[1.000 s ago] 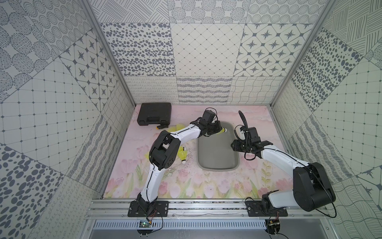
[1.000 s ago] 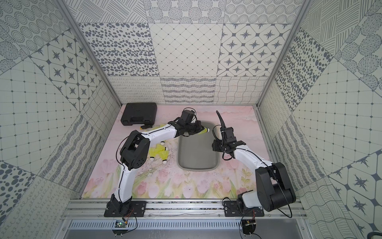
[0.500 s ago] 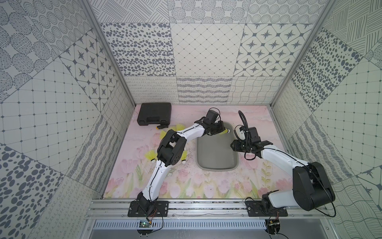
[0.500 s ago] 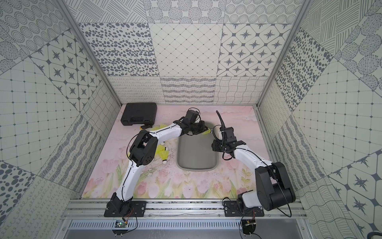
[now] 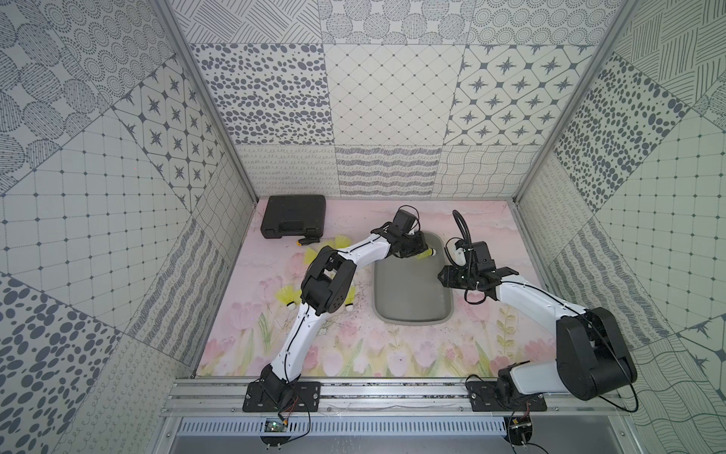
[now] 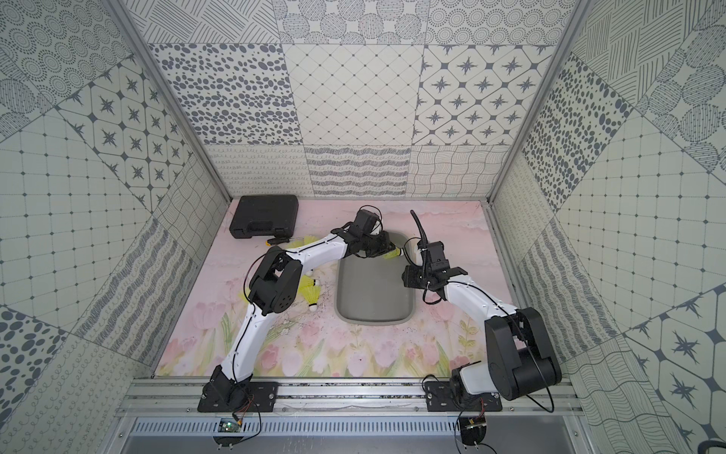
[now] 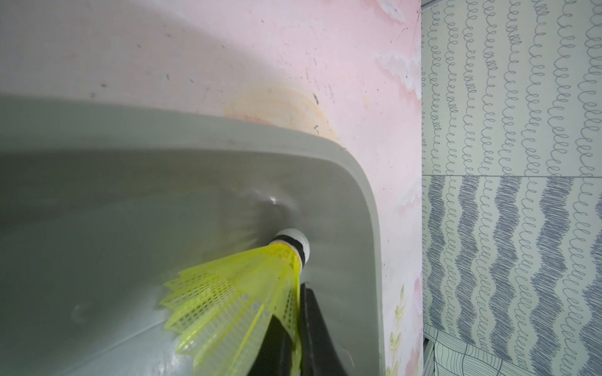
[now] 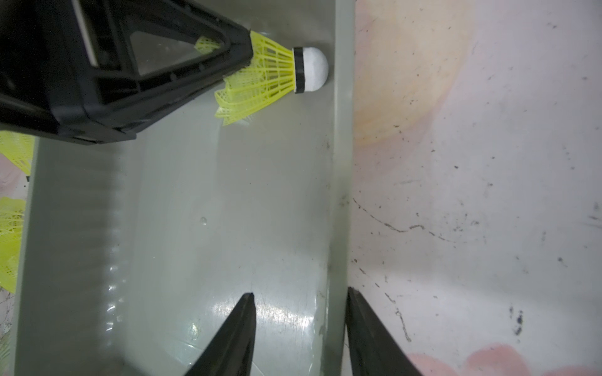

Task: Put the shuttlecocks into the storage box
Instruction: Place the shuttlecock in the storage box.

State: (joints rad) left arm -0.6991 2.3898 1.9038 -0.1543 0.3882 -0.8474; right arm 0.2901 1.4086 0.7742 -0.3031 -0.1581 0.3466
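Loose shuttlecocks (image 5: 288,300): lying left of the box (image 5: 412,321), waiting their turn.
Right gripper (image 8: 298,294): parted, astride the box's right wall, likely steadying it.
Left gripper (image 7: 288,301): pinching a shuttlecock (image 7: 247,280) by the skirt, cork low in the box's far right corner, ready to drop.

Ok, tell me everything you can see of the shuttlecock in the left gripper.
The shuttlecock has a neon yellow-green mesh skirt, plastic by its look, then a dark band and a white rounded cork tip. It lies roughly sideways inside the grey box, in a far corner, with the tip pointing at the wall. The left gripper pinches one side of the flared skirt, squashing it slightly. The tip sits right by the wall, but I cannot tell whether it touches it.
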